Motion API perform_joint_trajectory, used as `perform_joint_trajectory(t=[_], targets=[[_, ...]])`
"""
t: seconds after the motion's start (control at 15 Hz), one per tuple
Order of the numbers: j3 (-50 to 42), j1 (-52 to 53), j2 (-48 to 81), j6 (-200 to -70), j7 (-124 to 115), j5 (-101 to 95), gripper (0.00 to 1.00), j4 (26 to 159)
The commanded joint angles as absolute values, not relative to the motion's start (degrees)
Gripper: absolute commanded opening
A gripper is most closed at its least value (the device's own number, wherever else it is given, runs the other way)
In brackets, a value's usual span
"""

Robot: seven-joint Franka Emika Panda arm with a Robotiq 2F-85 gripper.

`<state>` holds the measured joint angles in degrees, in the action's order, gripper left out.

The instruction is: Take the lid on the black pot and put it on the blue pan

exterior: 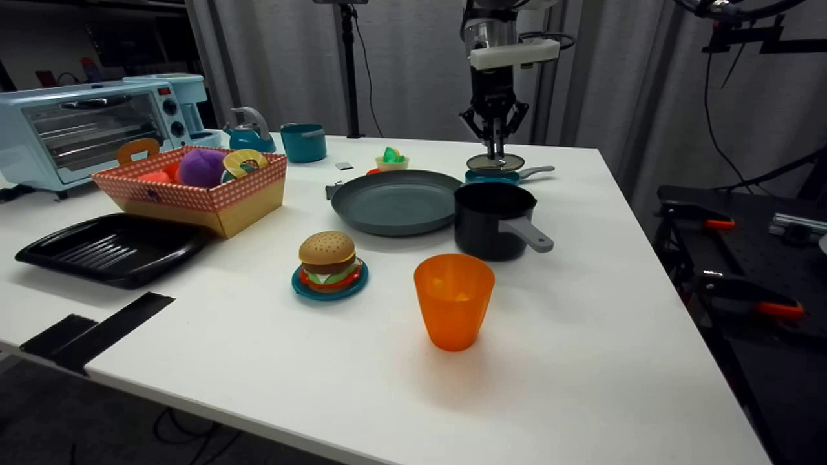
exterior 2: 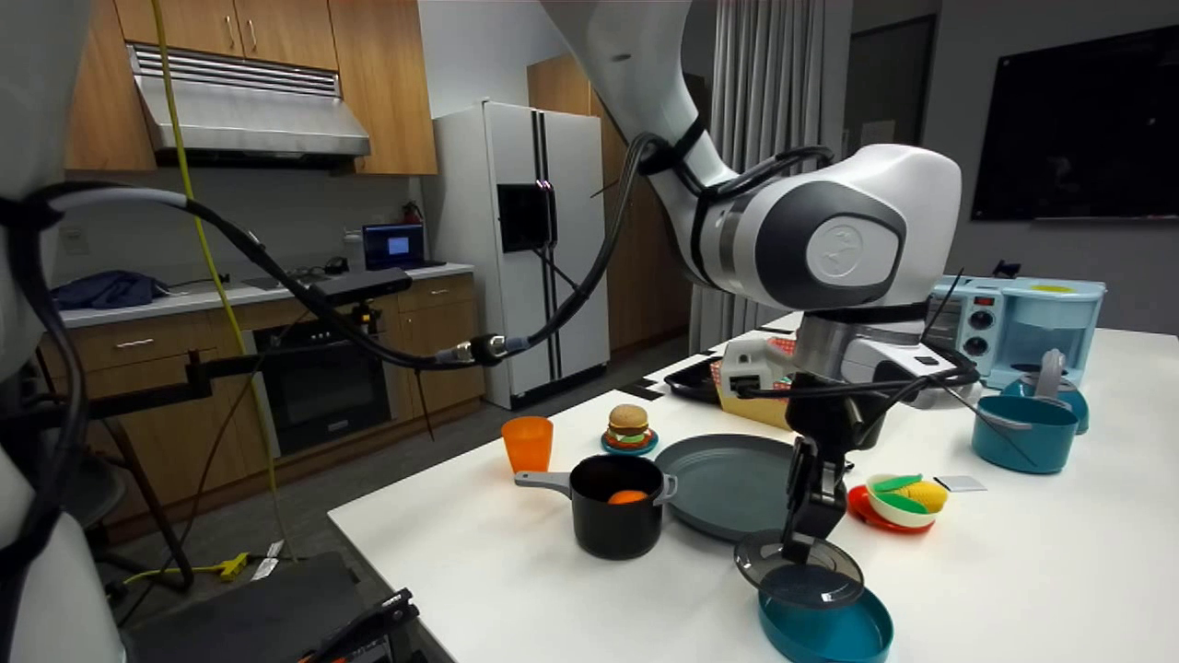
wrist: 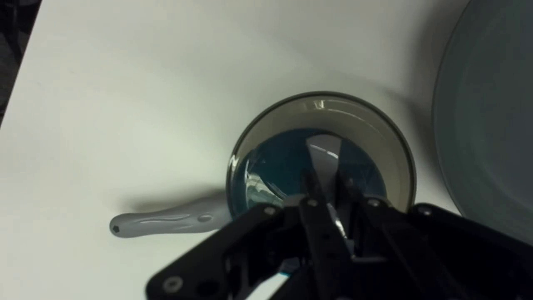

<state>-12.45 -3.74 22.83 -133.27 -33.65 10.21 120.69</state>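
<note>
My gripper [exterior: 496,154] is shut on the top of a round clear lid with a dark rim [exterior 2: 834,571], which also fills the middle of the wrist view [wrist: 283,158]. The knob is hidden between the fingers. The lid hangs just above a small teal-blue pan [exterior 2: 820,635] with a grey handle [wrist: 179,220], slightly off-centre from it. The wide, shallow grey-blue pan [exterior: 400,203] lies beside it, also at the right edge of the wrist view [wrist: 487,116]. The black pot [exterior: 481,226] stands uncovered with an orange object inside [exterior 2: 628,497]; it is out of the wrist view.
An orange cup [exterior: 453,300] and a toy burger on a teal plate [exterior: 328,268] stand near the black pot. A bowl of toy vegetables [exterior 2: 907,502] is near the gripper. A basket [exterior: 252,200], black tray [exterior: 113,248], teal pot [exterior: 303,143], kettle and toaster oven stand farther off.
</note>
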Motion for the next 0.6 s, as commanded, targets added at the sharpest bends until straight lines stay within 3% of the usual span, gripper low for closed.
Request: perform_joint_trajectory(t=[0.0, 0.53], targets=[[-13.25, -3.38, 24.18, -132.88, -36.96, 8.21, 0.04, 118.91], [-13.5, -3.76, 25.95, -133.06, -38.66, 8.57, 0.04, 117.37]])
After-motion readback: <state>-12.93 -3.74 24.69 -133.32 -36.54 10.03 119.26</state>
